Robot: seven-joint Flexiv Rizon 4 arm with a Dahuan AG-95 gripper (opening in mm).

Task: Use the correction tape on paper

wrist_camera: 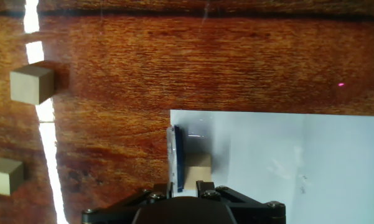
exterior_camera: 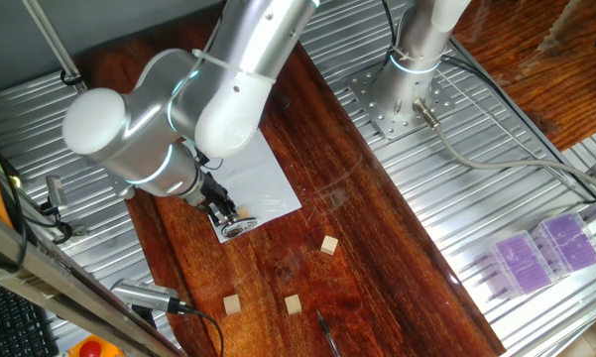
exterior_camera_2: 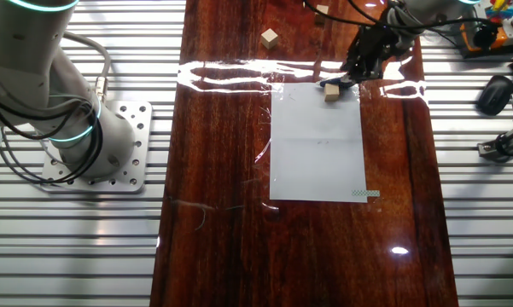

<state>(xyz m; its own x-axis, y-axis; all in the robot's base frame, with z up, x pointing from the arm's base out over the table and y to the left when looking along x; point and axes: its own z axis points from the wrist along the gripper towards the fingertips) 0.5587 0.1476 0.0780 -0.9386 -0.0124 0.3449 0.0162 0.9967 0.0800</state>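
Here the gripper (wrist_camera: pixel 185 184) sits low at the corner of the paper (wrist_camera: pixel 286 162), its fingers closed about the tape (wrist_camera: pixel 177 155), which rests edge-on at the sheet's border with a cube (wrist_camera: pixel 198 168) touching it. The risk is plain. If the tip starts off the sheet, it marks the table (wrist_camera: pixel 174 68) instead. The loose paper may slide or crumple under the drag. The cube beside the tape could jam the stroke or be pushed along.
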